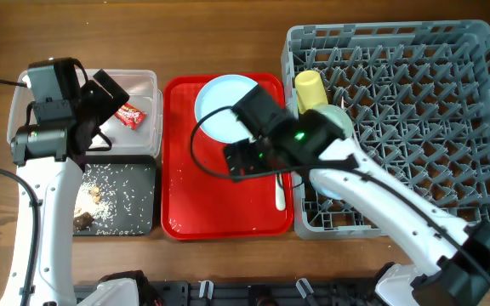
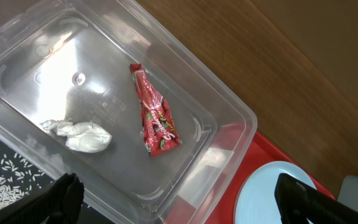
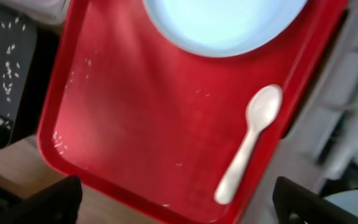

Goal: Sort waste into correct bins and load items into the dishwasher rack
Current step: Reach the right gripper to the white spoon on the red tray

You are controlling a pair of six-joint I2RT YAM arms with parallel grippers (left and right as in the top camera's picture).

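The clear tub (image 1: 147, 82) holds the red wrapper (image 1: 131, 115) and the crumpled tissue (image 2: 79, 135); the wrapper also shows in the left wrist view (image 2: 157, 118). My left gripper (image 1: 102, 93) is open and empty above the tub (image 2: 182, 208). The black tray (image 1: 147, 170) holds rice scraps (image 1: 113, 197). The pale blue plate (image 1: 225, 106) and a white spoon (image 1: 281, 191) lie on the red tray (image 1: 185, 204). My right gripper (image 1: 249, 157) is open and empty above the red tray, left of the spoon (image 3: 250, 140). The yellow cup (image 1: 310, 89) and a pale green bowl (image 1: 340, 119) stand in the grey rack (image 1: 449, 102). The fork is out of view.
The red tray lies between the two bins on the left and the rack on the right, close against both. The right arm reaches over the rack's near left corner. Bare wood table shows behind the bins (image 2: 303, 56).
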